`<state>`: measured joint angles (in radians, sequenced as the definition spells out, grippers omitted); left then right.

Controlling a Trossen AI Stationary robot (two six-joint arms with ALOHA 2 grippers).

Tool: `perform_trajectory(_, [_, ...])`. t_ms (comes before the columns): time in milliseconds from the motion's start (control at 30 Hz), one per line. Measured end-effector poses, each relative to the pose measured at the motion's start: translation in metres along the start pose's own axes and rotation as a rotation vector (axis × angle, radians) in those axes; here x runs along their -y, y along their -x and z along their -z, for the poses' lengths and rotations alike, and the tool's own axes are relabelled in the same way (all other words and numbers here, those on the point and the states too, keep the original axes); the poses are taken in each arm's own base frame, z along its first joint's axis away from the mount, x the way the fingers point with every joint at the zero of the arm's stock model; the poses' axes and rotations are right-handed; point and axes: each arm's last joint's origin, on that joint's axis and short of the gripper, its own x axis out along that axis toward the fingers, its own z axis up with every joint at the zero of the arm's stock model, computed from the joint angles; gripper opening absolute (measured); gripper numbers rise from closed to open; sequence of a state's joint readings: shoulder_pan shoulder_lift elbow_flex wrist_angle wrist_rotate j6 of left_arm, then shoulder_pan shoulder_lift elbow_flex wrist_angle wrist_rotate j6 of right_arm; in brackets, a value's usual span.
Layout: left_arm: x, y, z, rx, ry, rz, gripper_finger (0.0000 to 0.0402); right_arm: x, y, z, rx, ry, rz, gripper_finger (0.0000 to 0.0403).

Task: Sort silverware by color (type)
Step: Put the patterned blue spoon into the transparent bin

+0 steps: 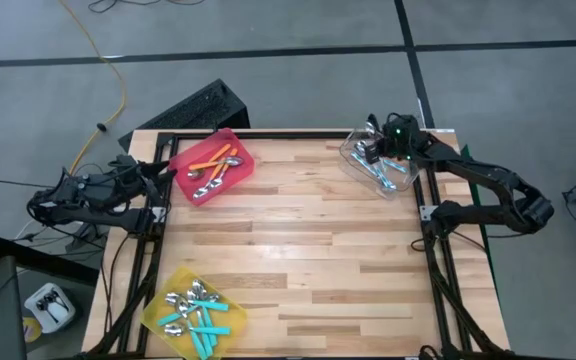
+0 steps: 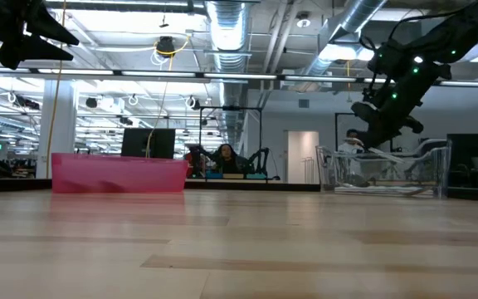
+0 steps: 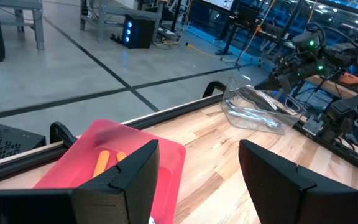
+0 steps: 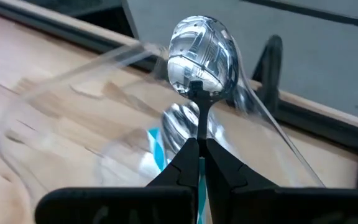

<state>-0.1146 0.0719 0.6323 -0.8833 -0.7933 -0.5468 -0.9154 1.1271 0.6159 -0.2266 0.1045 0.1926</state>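
Note:
The silverware is sorted into three bins. Orange-handled spoons (image 1: 211, 160) lie in the red bin (image 1: 236, 140) at the far left. Teal-handled spoons (image 1: 198, 315) lie in the yellow bin (image 1: 158, 300) at the near left. Light-blue-handled spoons (image 1: 386, 175) lie in the clear bin (image 1: 353, 160) at the far right. My right gripper (image 4: 198, 146) hovers over the clear bin, shut on one spoon (image 4: 202, 53). My left gripper (image 3: 197, 180) stands open at the table's left edge beside the red bin (image 3: 166, 155), with nothing between its fingers. My right gripper pinches the spoon's slim neck (image 4: 199, 115), just behind the shiny bowl, between its two fingertips. A strip of light-blue handle (image 4: 201, 171) runs back along the gap between the fingers. The fingers slant downward. The bowl sticks out past the fingertips, above the spoons in the clear bin.
The bare wooden tabletop (image 1: 308, 260) spans the middle between the bins. Black frame rails (image 1: 268, 133) run along the table's edges. Beyond the far edge the room shows monitors and a seated person (image 2: 222, 158).

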Motion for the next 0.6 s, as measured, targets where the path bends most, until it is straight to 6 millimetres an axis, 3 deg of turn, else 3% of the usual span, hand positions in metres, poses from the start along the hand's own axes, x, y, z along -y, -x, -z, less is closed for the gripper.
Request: perform_trajectory(600, [0.0,0.0,0.0,0.0,0.0,0.0,0.0205,-0.0077,-0.0025,0.0091,-0.075,0.059,0.012,0.0033])
